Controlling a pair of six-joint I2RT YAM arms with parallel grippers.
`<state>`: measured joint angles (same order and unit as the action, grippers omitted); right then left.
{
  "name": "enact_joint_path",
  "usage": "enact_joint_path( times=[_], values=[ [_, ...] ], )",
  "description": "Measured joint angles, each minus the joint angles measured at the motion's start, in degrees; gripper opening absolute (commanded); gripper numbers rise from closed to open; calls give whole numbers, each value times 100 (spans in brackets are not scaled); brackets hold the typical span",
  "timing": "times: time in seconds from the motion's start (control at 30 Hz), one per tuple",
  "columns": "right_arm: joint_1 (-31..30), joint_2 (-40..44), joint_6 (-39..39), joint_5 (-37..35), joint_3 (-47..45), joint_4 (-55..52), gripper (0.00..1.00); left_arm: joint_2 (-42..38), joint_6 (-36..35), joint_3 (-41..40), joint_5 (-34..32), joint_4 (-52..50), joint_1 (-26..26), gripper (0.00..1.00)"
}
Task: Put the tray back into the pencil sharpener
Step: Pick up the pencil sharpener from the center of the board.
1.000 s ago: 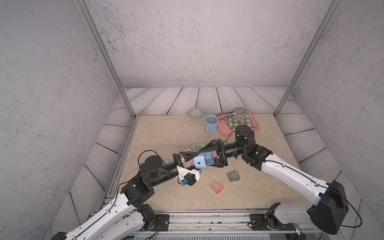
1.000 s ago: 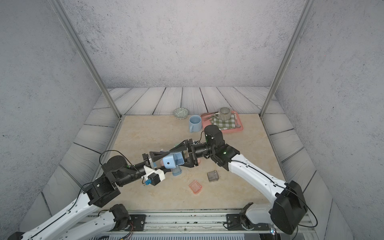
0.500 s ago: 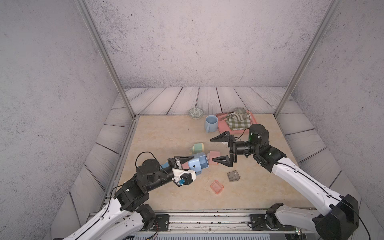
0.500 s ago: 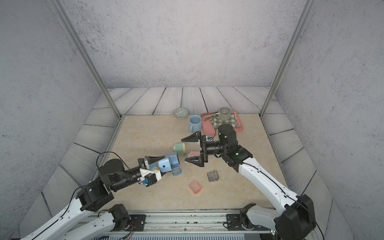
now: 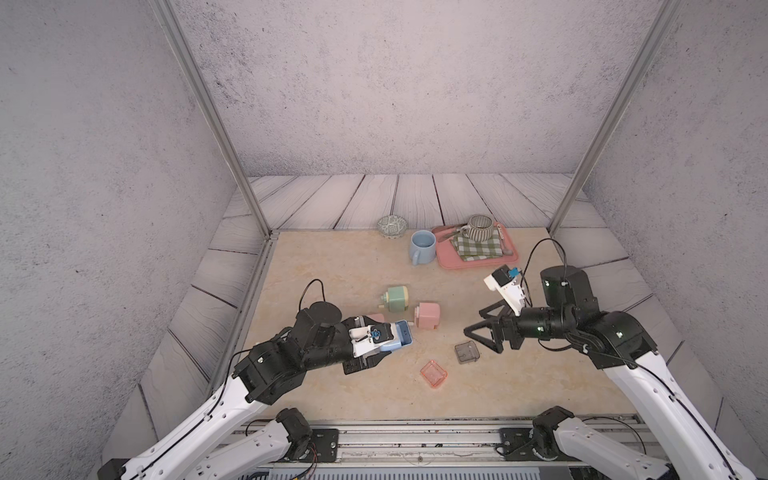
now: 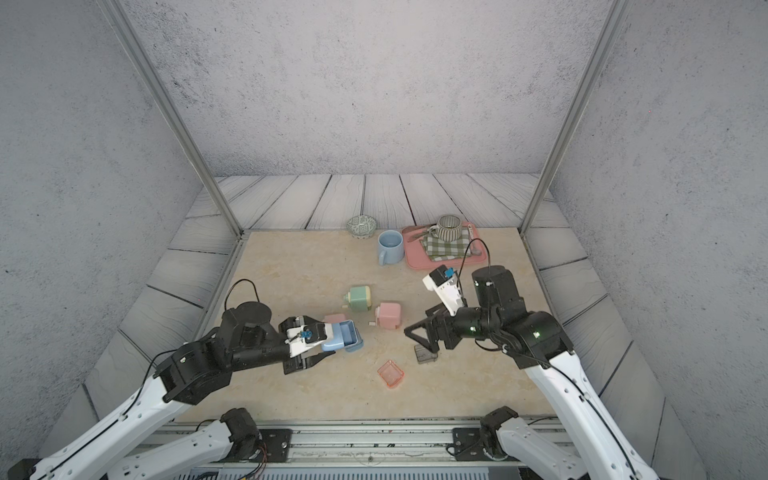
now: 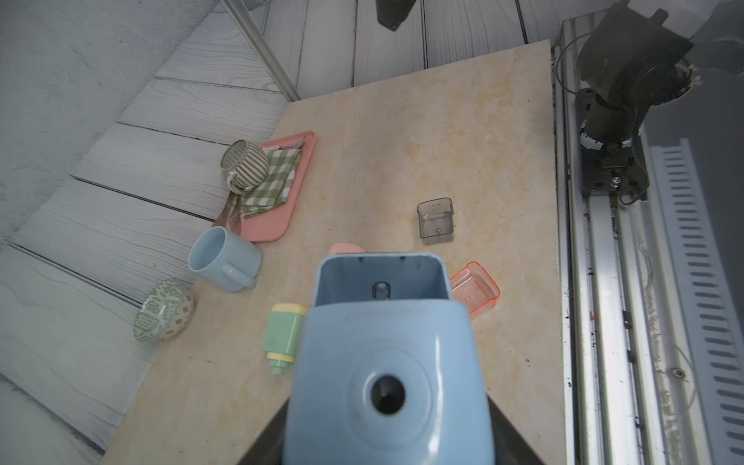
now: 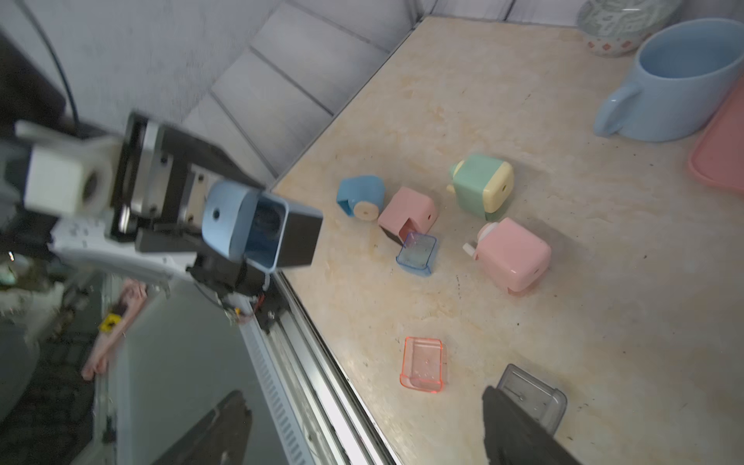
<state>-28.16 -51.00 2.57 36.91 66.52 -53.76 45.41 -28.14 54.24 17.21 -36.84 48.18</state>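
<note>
"Holding anything at the moment?"
"My left tool (image 5: 380,341) is about half closed, clamped on the blue sharpener (image 7: 384,354), whose empty slot faces away from the wrist. My right tool (image 5: 473,323) is spread wide with nothing in it."
"Where's the tray?"
"Three lie loose on the table (image 5: 332,270). A grey tray (image 5: 466,352) is just under my right tool's tips, with an orange tray (image 5: 433,374) near it. A blue tray (image 8: 416,249) sits close by my left tool, right against a pink sharpener (image 8: 408,211). By colour I'd guess the blue one fits, but I cannot tell."
"How will it handle?"
"It looks like thin clear plastic: light, stiff and slick, likely to skid, or to crack if squeezed hard. I'd pinch the two long side walls gently near the closed end, leaving the leading end free for the slot."
"And the sharpeners?"
"Five, I think: the held one, a green sharpener (image 5: 395,298), that pink one, a second pink sharpener (image 5: 428,316), and a second blue sharpener (image 8: 360,197) lying down."
</note>
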Motion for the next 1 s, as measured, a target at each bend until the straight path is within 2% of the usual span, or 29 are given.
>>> enact_joint_path(
  times=[0.1,0.17,0.33,0.57,0.8,1.0],
  values=[
    [-527,57,1145,50,-173,0,96,216,210,225,249,-234,0,10],
    [-868,17,1631,48,-365,175,99,319,317,343,411,-302,0,10],
    [-1405,-348,2258,-28,-737,807,100,507,437,568,739,-470,0,10],
    [-1698,-1047,2319,-15,-745,1956,99,573,503,651,1106,-595,11,10],
    [-1991,-1222,2188,382,-780,2732,100,673,570,732,1305,-643,11,10],
    [-2129,-1333,2151,625,-848,3014,90,730,660,734,1368,-627,11,10]
  ],
)
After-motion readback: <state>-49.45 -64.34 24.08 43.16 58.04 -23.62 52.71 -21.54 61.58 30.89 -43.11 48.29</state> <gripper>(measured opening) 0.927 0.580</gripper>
